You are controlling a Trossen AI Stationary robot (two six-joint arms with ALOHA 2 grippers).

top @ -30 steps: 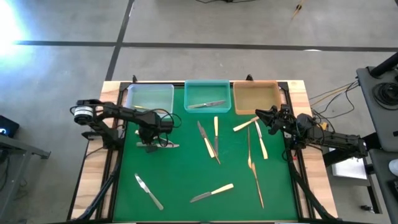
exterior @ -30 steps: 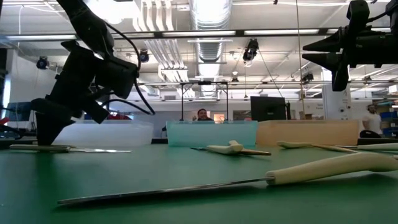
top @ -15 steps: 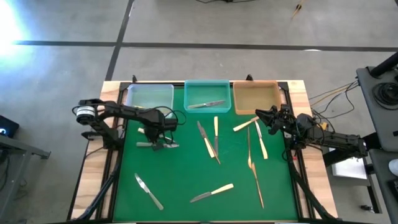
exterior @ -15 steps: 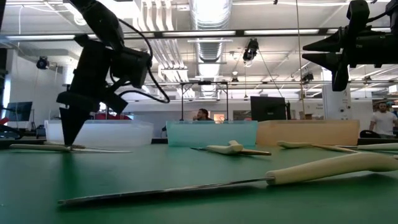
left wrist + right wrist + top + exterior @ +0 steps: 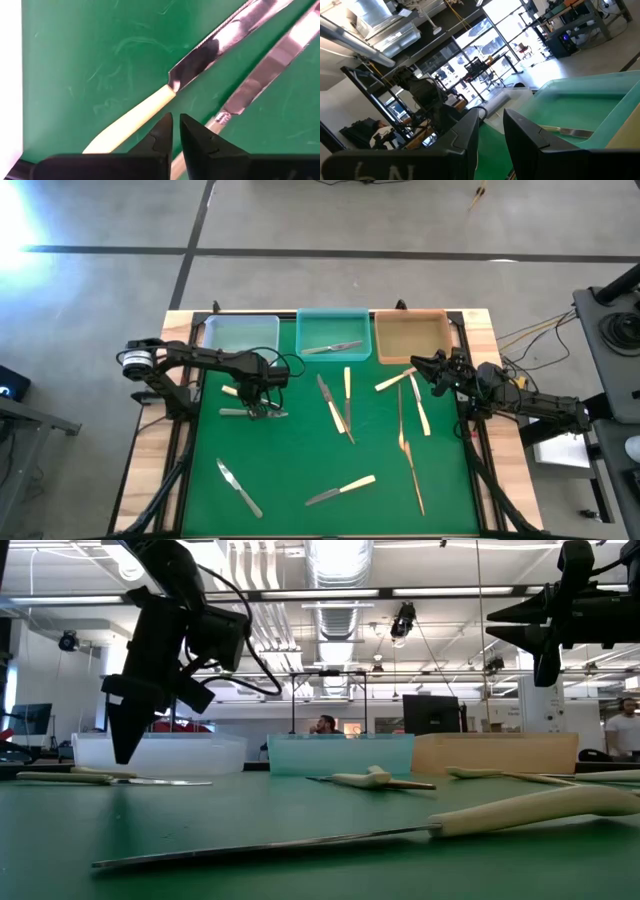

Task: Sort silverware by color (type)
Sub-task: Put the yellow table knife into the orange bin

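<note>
A: Near to far, then. What lies closest?

B: A cream-handled knife (image 5: 340, 489) at the near middle of the green mat (image 5: 300, 470), an all-silver knife (image 5: 239, 487) to its left, and a gold piece (image 5: 411, 465) running along the right side. Farther in, a cluster of knives (image 5: 335, 405) at the centre. On the left side, two knives lie close together: a cream-handled one (image 5: 150, 102) and a silver one (image 5: 265, 75).

A: And the left gripper (image 5: 175, 131)?

B: It hangs point-down just above that pair, fingers nearly together with only a slit between them and nothing held. The low view shows its tip clear of the mat.

A: How should it pick well?

B: I'd spread the fingers first, straddle the cream handle across its width near the blade joint, and stay off the silver neighbour. These pieces are thin and flat, so the fingertips likely need to reach the mat before closing.

A: The right gripper (image 5: 421, 368)?

B: Waiting raised at the right, just near the amber bin (image 5: 410, 336), with a narrow gap between its fingers and nothing in them.

A: Farthest?

B: The clear bin (image 5: 241, 335), the teal bin (image 5: 334, 333) with one silver knife in it (image 5: 334, 348), and the amber one.

A: Any change from a second ago?

B: The left gripper has shifted right along the pair of knives and lifted off the mat; half a second ago its tip touched down. The right arm is unchanged.
</note>
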